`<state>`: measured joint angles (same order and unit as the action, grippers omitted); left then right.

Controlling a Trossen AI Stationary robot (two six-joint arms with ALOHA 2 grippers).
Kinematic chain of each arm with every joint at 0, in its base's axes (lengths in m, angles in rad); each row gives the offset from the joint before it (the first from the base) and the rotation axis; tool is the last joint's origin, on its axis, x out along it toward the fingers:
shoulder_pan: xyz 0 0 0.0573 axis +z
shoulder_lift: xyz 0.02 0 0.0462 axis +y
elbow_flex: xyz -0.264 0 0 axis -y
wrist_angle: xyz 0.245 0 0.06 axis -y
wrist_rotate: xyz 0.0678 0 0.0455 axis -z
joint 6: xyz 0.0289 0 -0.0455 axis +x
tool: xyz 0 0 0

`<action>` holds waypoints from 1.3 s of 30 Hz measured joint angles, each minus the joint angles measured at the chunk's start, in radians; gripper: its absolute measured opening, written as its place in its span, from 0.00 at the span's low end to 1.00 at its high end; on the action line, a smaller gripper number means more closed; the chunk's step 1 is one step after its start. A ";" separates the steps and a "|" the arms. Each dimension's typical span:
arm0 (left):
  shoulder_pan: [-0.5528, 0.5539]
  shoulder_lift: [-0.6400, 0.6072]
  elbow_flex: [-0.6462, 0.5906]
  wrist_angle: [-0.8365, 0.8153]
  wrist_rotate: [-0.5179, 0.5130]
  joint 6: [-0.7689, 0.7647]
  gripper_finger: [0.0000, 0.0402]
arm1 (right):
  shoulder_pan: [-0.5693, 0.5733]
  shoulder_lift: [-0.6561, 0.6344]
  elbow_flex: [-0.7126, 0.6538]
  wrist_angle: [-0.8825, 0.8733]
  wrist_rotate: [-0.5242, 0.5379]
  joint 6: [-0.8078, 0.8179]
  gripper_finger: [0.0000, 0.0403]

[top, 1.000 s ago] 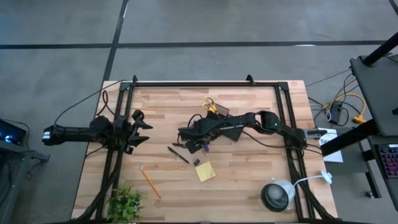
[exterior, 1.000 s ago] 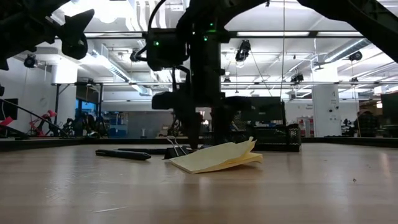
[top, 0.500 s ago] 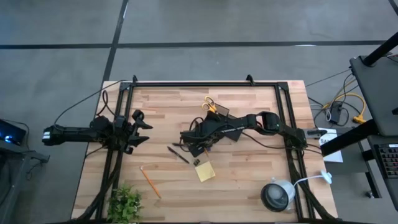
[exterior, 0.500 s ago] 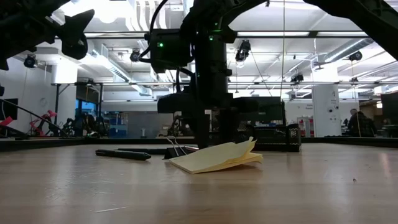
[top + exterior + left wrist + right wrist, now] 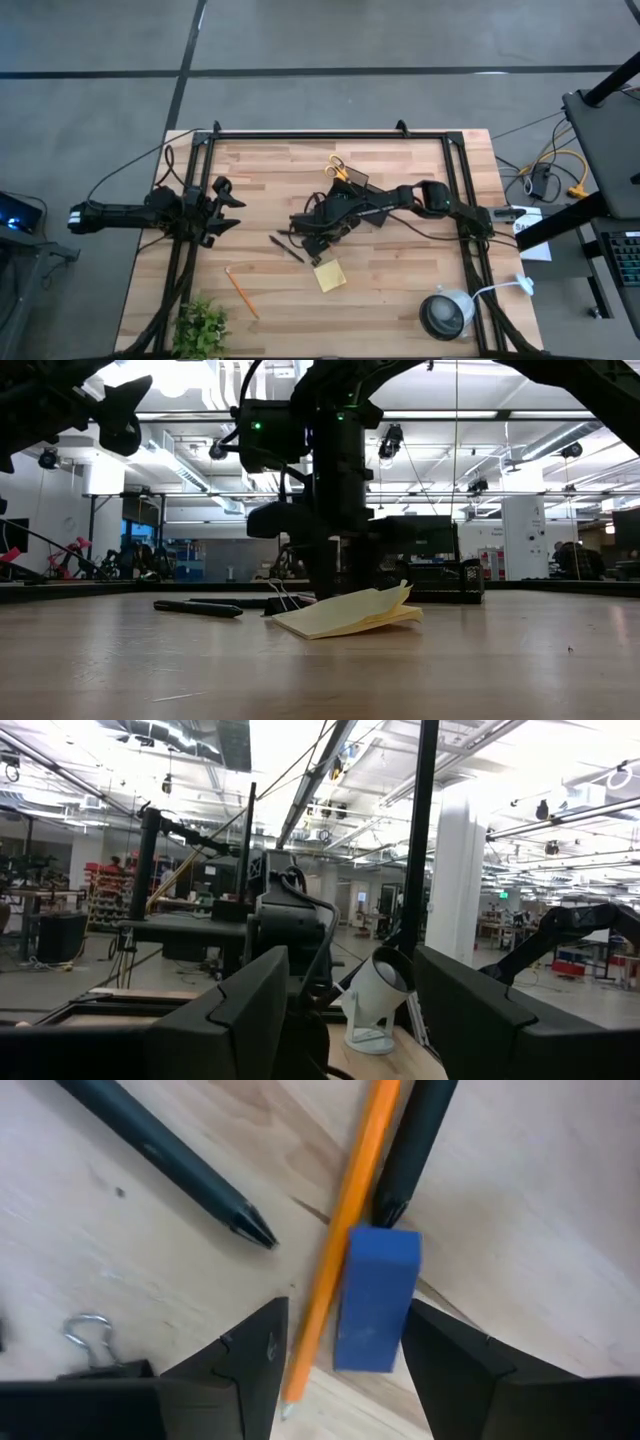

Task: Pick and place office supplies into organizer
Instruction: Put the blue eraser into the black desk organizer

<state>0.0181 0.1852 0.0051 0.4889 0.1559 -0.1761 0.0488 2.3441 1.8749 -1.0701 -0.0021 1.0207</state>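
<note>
My right gripper (image 5: 313, 240) points down, open, low over the table's middle. In the right wrist view its fingers stand on either side of a blue eraser (image 5: 372, 1300) and the tip end of an orange pencil (image 5: 345, 1220); I see no touch. Two black pens (image 5: 170, 1160) (image 5: 415, 1150) and a binder clip (image 5: 95, 1350) lie close by. The yellow sticky-note pad (image 5: 330, 275) lies flat just nearer. Another orange pencil (image 5: 240, 290) lies near left. Yellow-handled scissors (image 5: 337, 169) lie by the black organizer (image 5: 445, 582), which my right arm partly covers. My left gripper (image 5: 226, 199) waits open at the left.
A green plant (image 5: 200, 326) stands at the near left corner and a round grey-white lamp (image 5: 446, 313) at the near right. A black frame (image 5: 320, 134) runs along the table's far and side edges. Bare wood lies between the left gripper and the pens.
My right gripper has turned a little while staying low over the eraser and pencil. Nothing on the table has shifted.
</note>
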 joint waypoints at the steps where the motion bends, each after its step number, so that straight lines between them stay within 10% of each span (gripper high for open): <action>1: 0.000 0.000 0.000 0.000 0.000 0.000 0.50 | -0.002 -0.002 -0.009 0.016 -0.002 0.000 0.45; 21: 0.000 0.002 0.000 0.000 0.000 0.000 0.50 | -0.014 -0.003 -0.028 0.058 0.044 -0.136 0.15; 39: 0.000 0.002 0.000 0.000 0.000 0.000 0.50 | -0.064 -0.036 0.265 -0.294 0.238 -0.331 0.13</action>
<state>0.0181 0.1874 0.0051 0.4889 0.1561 -0.1761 -0.0155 2.3081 2.1398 -1.3645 0.2359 0.6902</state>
